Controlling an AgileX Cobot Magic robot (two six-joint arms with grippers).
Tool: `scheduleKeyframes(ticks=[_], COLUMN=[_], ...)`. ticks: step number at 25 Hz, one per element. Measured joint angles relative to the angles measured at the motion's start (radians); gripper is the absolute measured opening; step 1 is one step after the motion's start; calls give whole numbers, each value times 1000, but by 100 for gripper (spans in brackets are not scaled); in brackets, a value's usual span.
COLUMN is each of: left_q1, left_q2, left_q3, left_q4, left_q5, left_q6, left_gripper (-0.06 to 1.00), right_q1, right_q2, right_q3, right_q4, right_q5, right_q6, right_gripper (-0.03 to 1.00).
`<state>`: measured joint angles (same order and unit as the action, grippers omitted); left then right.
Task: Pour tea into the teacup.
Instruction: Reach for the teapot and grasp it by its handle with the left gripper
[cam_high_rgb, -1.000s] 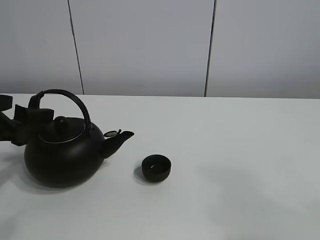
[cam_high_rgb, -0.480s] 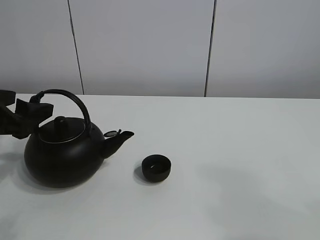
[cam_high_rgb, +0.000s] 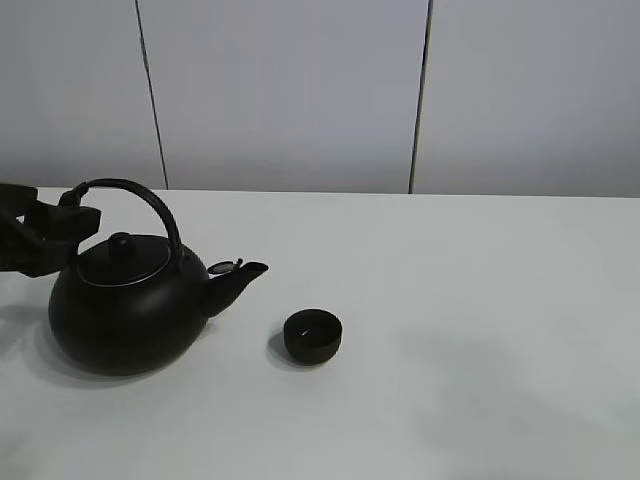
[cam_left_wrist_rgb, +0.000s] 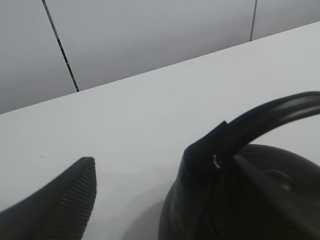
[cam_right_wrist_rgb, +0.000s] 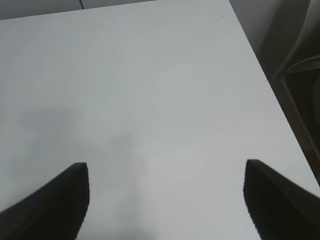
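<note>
Grasp step: the left gripper (cam_high_rgb: 78, 218) sits astride the kettle's handle (cam_high_rgb: 150, 200), jaws apart, not yet clamped; next likely needs a firm squeeze, then a lift toward the teacup (cam_high_rgb: 313, 335)

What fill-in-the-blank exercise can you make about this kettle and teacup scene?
The spout of the kettle points toward the ____.
In the high view, the teacup stands to the kettle's ____.
The left gripper is at the kettle's arched ____.
On the right gripper, the jaws stand ____.
Missing words: teacup; right; handle; open.
</note>
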<state>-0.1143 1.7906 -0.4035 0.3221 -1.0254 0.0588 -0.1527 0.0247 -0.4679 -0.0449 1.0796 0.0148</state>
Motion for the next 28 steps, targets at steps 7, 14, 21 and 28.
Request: scheduleKeyframes(ticks=[7, 14, 21, 28], left_q1=[0, 0, -4, -4], left_q2=[0, 0, 0, 0], left_q3=[0, 0, -1, -1], left_q4=[6, 24, 41, 41], left_q5=[0, 0, 4, 5], left_q6=[0, 0, 15, 15], left_gripper=[44, 32, 13, 13], right_q1=[0, 0, 0, 0], right_q2=[0, 0, 0, 0], right_q3=[0, 0, 0, 0], right_q4=[0, 0, 0, 0], right_q5=[0, 0, 0, 1], right_q6=[0, 0, 0, 0], right_gripper=[58, 58, 58, 58])
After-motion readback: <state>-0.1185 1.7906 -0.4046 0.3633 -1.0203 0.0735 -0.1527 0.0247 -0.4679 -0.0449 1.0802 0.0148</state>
